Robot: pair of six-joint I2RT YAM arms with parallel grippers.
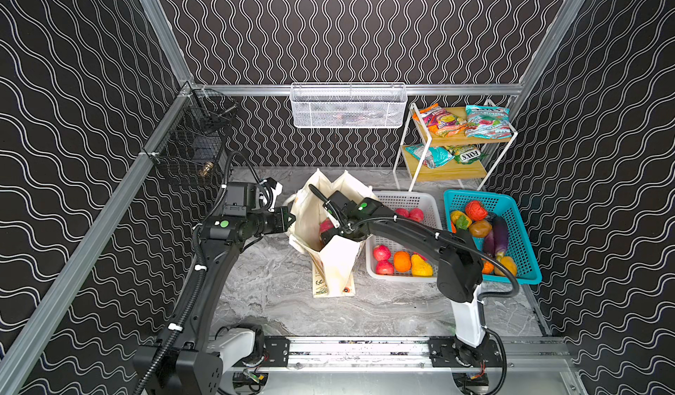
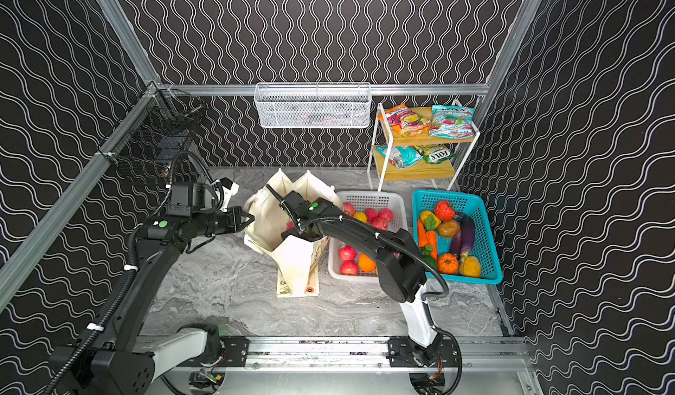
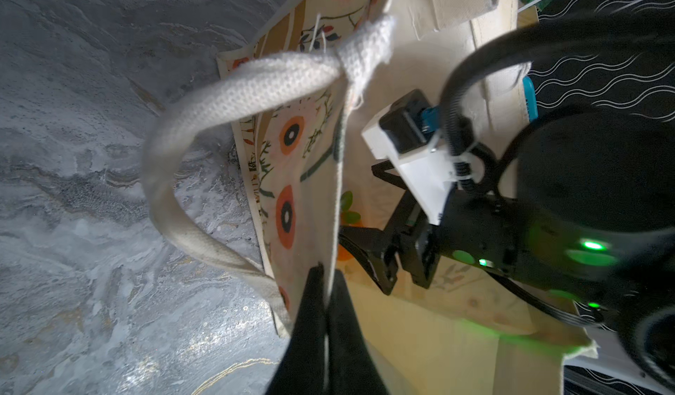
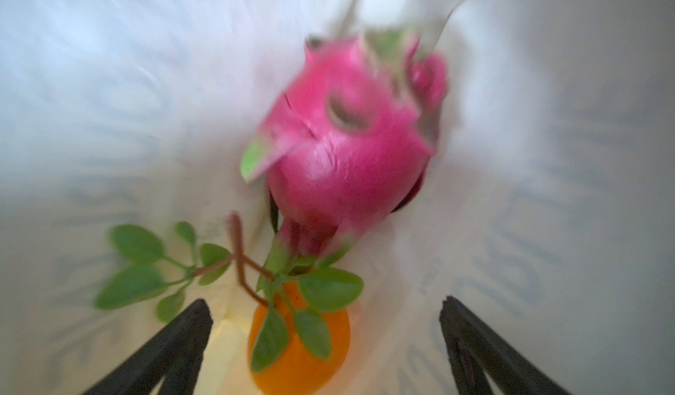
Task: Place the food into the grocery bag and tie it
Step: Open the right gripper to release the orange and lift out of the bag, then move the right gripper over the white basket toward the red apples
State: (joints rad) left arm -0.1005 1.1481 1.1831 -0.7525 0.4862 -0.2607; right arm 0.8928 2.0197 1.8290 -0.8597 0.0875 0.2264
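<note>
Dragon fruit (image 4: 347, 148) and leafy orange (image 4: 303, 360): lay loose deep inside grocery bag (image 1: 336, 261). Hovered over both with right gripper (image 4: 325, 303) spread wide, empty. Pinched bag's rim with left gripper (image 3: 327, 274) closed tight. Stood just beside white basket (image 1: 405, 196), teal basket (image 1: 522, 243) beyond.

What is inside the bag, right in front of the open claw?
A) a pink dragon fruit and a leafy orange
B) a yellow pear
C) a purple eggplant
A: the right wrist view shows the pink dragon fruit and the orange lying inside the cream bag, just beyond the right claw, whose fingers are spread apart and hold nothing.
</note>
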